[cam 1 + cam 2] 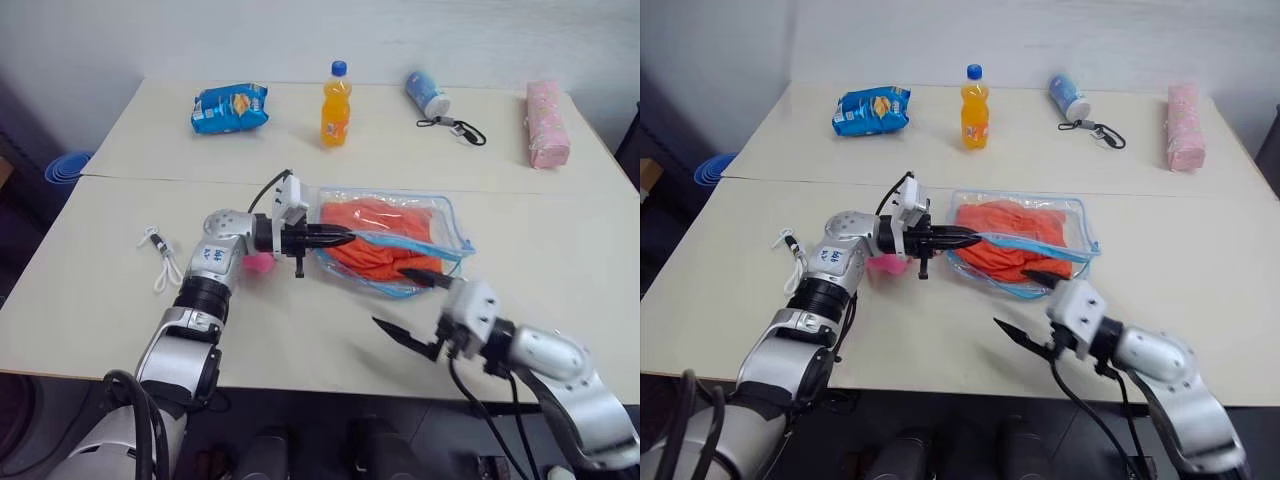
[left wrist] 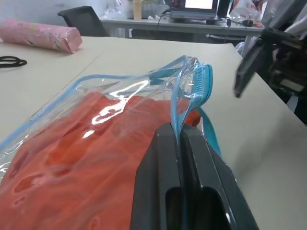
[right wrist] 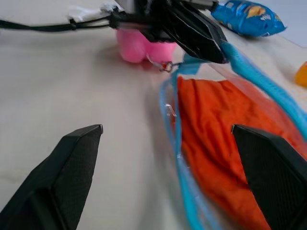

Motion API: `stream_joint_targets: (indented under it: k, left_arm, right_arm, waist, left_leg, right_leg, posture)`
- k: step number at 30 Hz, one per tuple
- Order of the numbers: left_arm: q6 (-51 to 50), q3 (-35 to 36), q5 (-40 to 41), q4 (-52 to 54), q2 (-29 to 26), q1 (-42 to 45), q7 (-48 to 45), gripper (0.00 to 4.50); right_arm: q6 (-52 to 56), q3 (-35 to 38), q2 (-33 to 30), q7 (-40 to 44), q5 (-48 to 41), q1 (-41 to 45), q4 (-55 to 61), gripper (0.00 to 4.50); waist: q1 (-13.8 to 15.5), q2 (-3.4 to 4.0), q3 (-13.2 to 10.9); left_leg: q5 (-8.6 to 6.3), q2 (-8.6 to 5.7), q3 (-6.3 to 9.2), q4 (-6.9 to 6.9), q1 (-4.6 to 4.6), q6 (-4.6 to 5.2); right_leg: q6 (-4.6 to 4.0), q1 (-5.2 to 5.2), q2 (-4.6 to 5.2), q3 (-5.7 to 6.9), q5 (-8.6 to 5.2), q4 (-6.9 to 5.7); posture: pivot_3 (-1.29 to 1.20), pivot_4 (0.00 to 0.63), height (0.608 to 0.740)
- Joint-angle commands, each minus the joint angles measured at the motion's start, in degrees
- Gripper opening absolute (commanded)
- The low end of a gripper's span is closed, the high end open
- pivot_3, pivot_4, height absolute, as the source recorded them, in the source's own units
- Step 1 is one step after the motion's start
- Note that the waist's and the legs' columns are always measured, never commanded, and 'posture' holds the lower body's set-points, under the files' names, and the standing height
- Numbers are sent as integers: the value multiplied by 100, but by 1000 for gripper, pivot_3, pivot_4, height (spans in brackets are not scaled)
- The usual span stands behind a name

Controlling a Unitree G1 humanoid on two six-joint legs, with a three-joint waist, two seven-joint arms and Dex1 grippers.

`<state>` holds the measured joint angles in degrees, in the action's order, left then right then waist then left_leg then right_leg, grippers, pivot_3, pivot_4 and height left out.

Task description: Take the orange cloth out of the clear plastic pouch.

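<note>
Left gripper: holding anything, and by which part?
Left gripper pinches the clear pouch by its blue zipper edge. Right gripper holds nothing.

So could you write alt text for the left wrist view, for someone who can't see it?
Two black fingers of the left gripper pinch the light-blue edge of the clear plastic pouch, which holds the orange cloth. A pink patterned case lies farther back on the beige table.

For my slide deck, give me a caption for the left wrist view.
Left pincer shut on the blue edge of the clear pouch, orange cloth inside.
</note>
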<state>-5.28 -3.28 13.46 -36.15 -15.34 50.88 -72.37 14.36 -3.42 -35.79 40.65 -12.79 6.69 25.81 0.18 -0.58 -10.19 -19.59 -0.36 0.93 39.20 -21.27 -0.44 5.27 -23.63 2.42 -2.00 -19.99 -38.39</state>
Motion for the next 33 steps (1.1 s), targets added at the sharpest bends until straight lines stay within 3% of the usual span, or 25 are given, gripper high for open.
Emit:
stream_joint_targets:
  k: [1,5,15,23,33]
  left_arm:
    - [-153,2,81,407,-71,-115,92,29]
    - [-153,-74,9,561,-96,-255,175,29]
    - [-310,-133,65,779,-124,-410,280,29]
    - [-376,-198,89,894,-120,-511,249,29]
    - [-314,-214,83,819,-107,-537,242,29]
  right_arm:
    - [140,-263,64,-284,554,500,-453,4500]
    - [454,-486,275,-541,907,936,-889,4500]
    - [570,-871,138,-404,1574,1141,-1160,4500]
    - [1296,-641,959,-925,1413,1702,-1609,4500]
    - [719,-1212,536,-395,1860,1932,-2040,4500]
  waist:
    - [-18,0,0]
    - [-21,0,0]
    - [-28,0,0]
    - [-46,0,0]
    - [-46,0,1]
  left_leg:
    - [0,0,0,-1,-1,0]
    - [0,0,0,-1,-4,-1]
    - [1,-2,0,0,-7,-1]
    - [5,-1,2,-3,-5,-9]
    - [5,-3,2,-2,-6,-8]
  right_leg:
    - [0,-2,0,0,0,0]
    - [0,-6,1,1,0,-5]
    - [0,-8,4,2,0,-13]
    - [0,-12,3,2,0,-19]
    - [0,-11,4,4,0,-15]
  posture:
    - [0,150,740]
    - [0,150,740]
    - [0,150,740]
    - [0,150,740]
    - [0,150,740]
